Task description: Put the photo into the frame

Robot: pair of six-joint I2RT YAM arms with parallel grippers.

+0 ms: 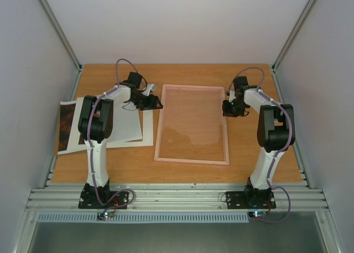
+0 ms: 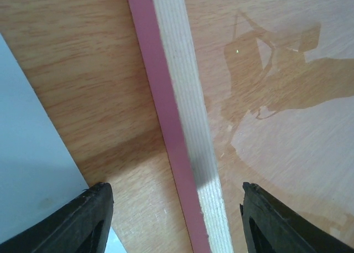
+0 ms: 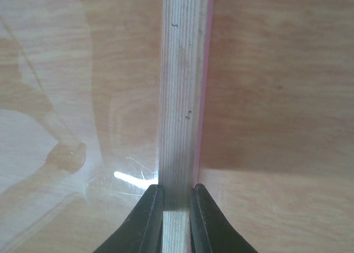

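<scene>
Pink-rimmed pale wood, the frame (image 1: 192, 160) lies flat at the centre of the table (image 1: 138, 161), pale face up. This probably leaves its recess free to receive a print.

Top external view: the photo (image 1: 67, 125) lies at 9 o'clock from the frame, well apart. It is partly under a white sheet (image 1: 124, 123), and a white mat border (image 1: 148, 132) lies between it and the frame. The left gripper (image 1: 150, 102) hangs at the frame's 10 o'clock corner. The right gripper (image 1: 227, 108) meets the 3 o'clock rim. Jaw states cannot be read from this view.

Left wrist view: the fingers (image 2: 88, 222) stand wide apart, one on either side of the rim rail, and touch nothing. They are likely staged to pinch it. Both wrist views show the reflections that mark the clear pane (image 2: 287, 125).

Right wrist view: the fingertips (image 3: 148, 211) are closed on the pale rail, with pads against both of its sides. This is a grip on the frame, probably to steady or lift it. Neither wrist view shows the photo.
</scene>
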